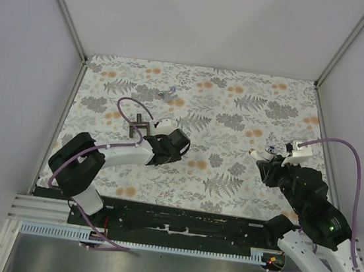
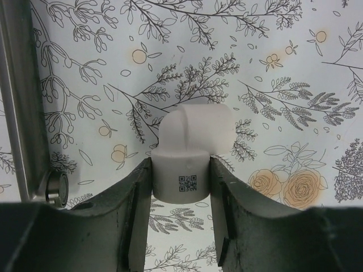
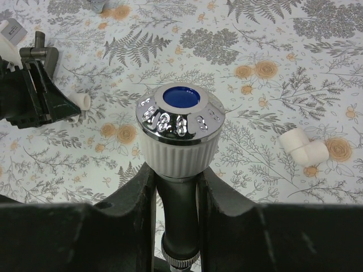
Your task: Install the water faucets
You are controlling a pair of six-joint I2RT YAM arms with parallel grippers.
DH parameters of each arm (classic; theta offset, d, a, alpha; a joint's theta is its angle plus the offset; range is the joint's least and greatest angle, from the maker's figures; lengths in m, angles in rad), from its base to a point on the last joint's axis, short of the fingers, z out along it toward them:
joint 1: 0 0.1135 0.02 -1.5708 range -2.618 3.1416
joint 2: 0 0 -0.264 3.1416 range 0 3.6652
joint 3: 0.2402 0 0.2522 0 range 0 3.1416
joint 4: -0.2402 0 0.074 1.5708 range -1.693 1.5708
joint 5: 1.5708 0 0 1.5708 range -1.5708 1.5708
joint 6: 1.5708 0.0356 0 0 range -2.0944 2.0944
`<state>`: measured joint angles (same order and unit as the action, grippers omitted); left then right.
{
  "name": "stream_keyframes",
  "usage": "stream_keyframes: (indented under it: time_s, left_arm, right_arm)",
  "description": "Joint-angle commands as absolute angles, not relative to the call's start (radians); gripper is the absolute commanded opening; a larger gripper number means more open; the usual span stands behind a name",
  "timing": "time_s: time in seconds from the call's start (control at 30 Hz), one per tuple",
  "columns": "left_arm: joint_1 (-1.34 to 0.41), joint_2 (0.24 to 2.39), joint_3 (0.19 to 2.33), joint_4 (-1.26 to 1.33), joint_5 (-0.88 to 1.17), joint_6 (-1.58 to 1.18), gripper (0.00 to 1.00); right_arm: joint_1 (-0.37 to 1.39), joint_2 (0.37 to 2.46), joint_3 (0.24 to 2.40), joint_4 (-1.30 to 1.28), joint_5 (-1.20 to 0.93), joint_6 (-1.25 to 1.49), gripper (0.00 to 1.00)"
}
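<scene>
While the right end effector point(image 3: 177, 173) clamps it, the faucet point(image 3: 179, 122) protrudes.

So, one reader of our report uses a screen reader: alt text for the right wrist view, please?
The right pincer grips a faucet by its dark stem, its white ribbed collar and chrome cap with a blue centre facing the camera. Beyond, on the floral tablecloth, a white elbow piece lies at right.

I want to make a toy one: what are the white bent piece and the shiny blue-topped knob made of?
The white bent piece looks like matte plastic: dull, smooth, no glints. The knob has a ribbed white skirt, probably plastic, under a mirror-bright cap, either metal or chrome-plated plastic; I cannot tell which.
</scene>
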<state>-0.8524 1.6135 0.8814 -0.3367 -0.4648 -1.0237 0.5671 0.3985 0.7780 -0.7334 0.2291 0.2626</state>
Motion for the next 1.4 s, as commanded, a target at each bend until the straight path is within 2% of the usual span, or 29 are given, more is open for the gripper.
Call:
stream_keyframes:
  time_s: [0.0, 0.17, 0.53, 0.77, 0.83, 0.93, 1.17, 1.37]
  left_arm:
    - [-0.856, 1.58, 0.864, -0.302, -0.445, -1.135, 0.53]
    - [-0.87, 1.574, 0.859, -0.273, -0.39, -1.175, 0.7]
    - [-0.946, 1.58, 0.971, -0.278, -0.334, -1.19, 0.77]
    - [-0.937, 1.41, 0.93, -0.494, -0.478, -1.146, 0.84]
    - [-0.904, 1.388, 0.94, -0.54, -0.476, -1.102, 0.82]
    - [-0.806, 1.417, 0.994, -0.578, -0.341, -0.99, 0.81]
    - [-0.761, 1.678, 1.291, -0.807, -0.219, -0.686, 0.8]
    - [-0.746, 1.845, 1.44, -0.88, -0.21, -0.603, 0.78]
  right_arm:
    - [0.568, 0.377, 0.773, -0.673, 0.192, 0.282, 0.0]
    - [0.568, 0.374, 0.772, -0.675, 0.186, 0.282, 0.0]
    - [0.568, 0.364, 0.767, -0.675, 0.161, 0.281, 0.0]
    - [0.569, 0.354, 0.782, -0.698, 0.161, 0.282, 0.0]
    - [0.568, 0.356, 0.785, -0.701, 0.156, 0.282, 0.0]
    - [0.569, 0.365, 0.784, -0.7, 0.146, 0.285, 0.0]
    - [0.568, 0.405, 0.795, -0.701, 0.121, 0.305, 0.0]
    - [0.569, 0.423, 0.79, -0.704, 0.087, 0.311, 0.0]
